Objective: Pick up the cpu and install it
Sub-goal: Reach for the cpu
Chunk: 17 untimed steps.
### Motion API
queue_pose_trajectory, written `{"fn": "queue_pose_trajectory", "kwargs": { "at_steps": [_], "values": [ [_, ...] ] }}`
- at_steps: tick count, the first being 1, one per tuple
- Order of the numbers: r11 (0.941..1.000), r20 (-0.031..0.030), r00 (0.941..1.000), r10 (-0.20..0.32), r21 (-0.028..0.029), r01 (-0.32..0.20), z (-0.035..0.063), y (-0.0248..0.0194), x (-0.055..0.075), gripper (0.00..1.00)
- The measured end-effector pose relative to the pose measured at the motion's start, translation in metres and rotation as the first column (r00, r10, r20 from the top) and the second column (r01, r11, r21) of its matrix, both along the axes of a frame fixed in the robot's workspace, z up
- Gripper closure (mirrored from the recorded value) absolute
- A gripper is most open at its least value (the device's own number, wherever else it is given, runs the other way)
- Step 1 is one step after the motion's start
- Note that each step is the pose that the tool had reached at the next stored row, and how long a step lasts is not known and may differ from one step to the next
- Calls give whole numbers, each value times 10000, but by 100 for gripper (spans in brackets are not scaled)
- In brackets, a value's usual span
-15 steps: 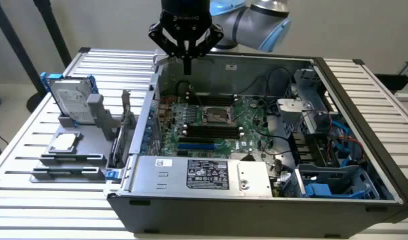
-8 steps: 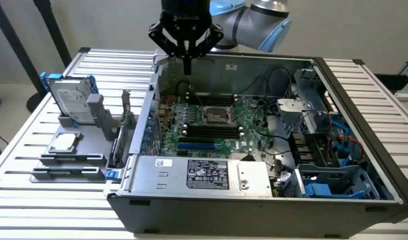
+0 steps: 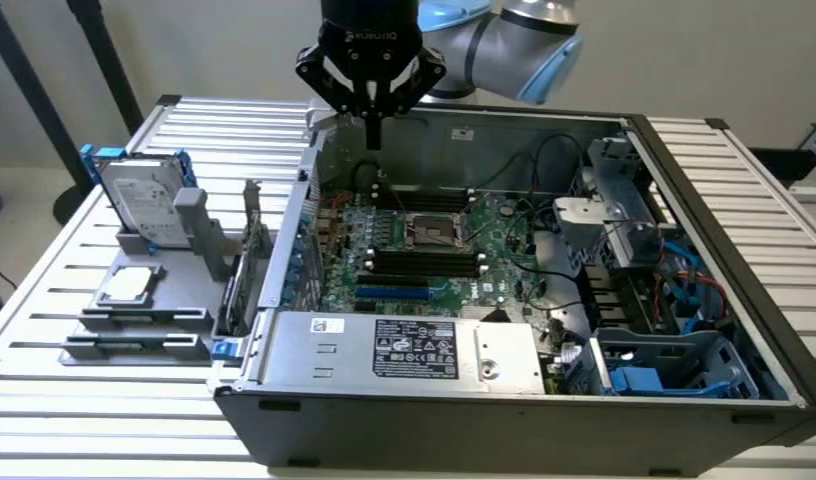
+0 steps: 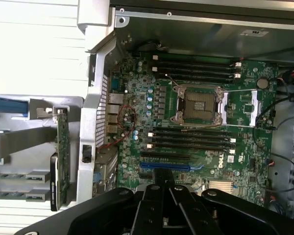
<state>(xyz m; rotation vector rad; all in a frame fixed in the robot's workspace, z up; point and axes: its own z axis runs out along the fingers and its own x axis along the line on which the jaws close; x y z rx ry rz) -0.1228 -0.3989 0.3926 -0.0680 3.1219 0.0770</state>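
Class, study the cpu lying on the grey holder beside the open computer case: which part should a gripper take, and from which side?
Probably its two opposite thin edges, coming from straight above: the cpu lies flat, face up, on the grey holder, so only its rim offers grip.

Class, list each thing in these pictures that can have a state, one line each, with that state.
Grey metal computer case: on its side, panel off.
Black gripper: shut, empty, above the open case.
Small flat silver-grey square cpu: lying flat on the grey rack.
Metal-framed processor socket: open, empty.
Silver hard drive with blue brackets: upright in the rack.
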Motion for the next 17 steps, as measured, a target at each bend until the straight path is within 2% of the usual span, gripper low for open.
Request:
{"fn": "queue_pose_trajectory", "kwargs": {
  "at_steps": [17],
  "values": [
    [10000,0,10000,-1,-3,1,-5,4,-752,89]
  ]
}}
